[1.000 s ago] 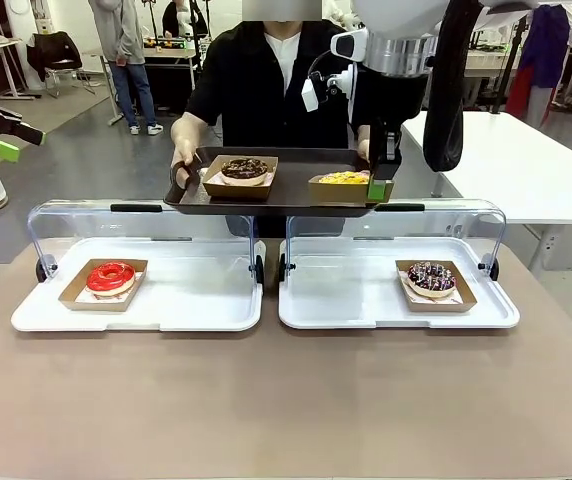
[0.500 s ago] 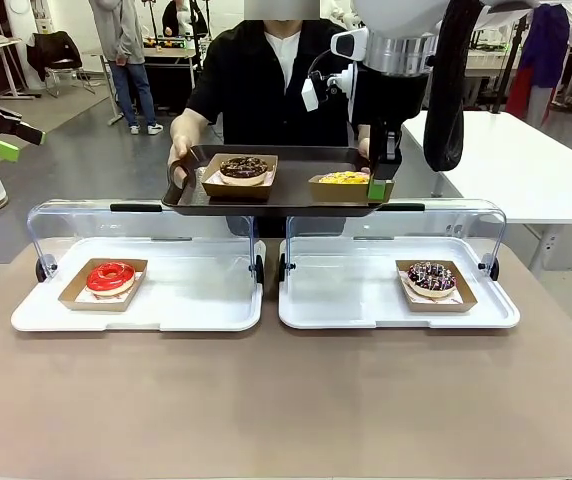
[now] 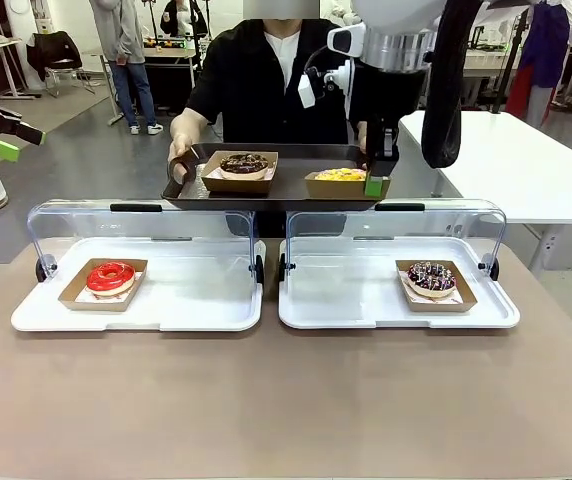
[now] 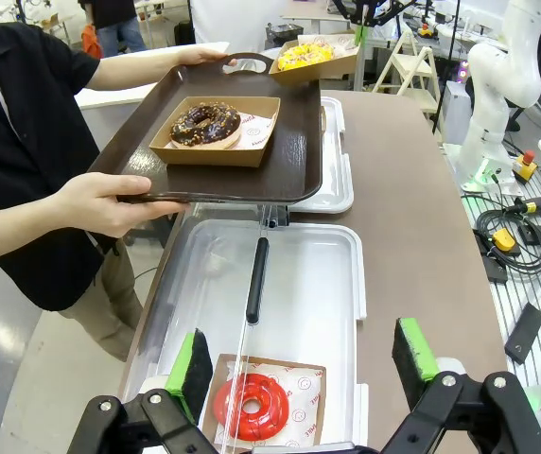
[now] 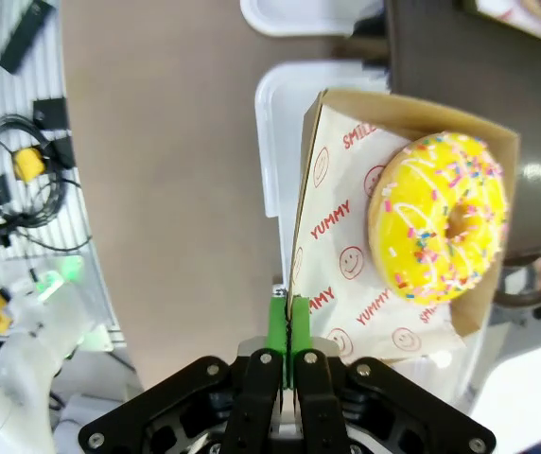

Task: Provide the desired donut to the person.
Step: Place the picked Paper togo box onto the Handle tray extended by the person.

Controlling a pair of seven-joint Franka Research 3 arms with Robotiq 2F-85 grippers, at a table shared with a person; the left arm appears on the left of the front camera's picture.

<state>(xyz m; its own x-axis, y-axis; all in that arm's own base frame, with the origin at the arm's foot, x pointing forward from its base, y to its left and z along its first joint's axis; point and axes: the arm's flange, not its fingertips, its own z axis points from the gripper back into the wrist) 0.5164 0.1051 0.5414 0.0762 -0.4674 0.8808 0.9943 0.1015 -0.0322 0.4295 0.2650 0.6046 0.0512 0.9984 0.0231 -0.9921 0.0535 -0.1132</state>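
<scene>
The person (image 3: 266,80) in a black shirt holds a dark brown tray (image 3: 286,190) by both handles above the far edge of the table. On it sit a chocolate donut (image 3: 243,163) in a cardboard box and a yellow sprinkled donut (image 3: 341,176) in another box. My right gripper (image 3: 374,185) is shut on the right edge of the yellow donut's box (image 5: 346,265); in the right wrist view the gripper (image 5: 289,326) pinches the box wall, the yellow donut (image 5: 438,218) just beyond. My left gripper (image 3: 11,140) hangs open at the far left, and in its own view it (image 4: 304,359) hovers over the red donut (image 4: 252,407).
Two white display trays with raised clear lids lie on the brown table: the left one (image 3: 186,310) holds a red donut (image 3: 111,277), the right one (image 3: 346,305) a dark sprinkled donut (image 3: 431,278). A white table (image 3: 526,170) stands at the far right.
The person has raised the brown tray a little, and my right gripper has gone up with it, still holding the yellow donut's box. The left arm has not moved.
</scene>
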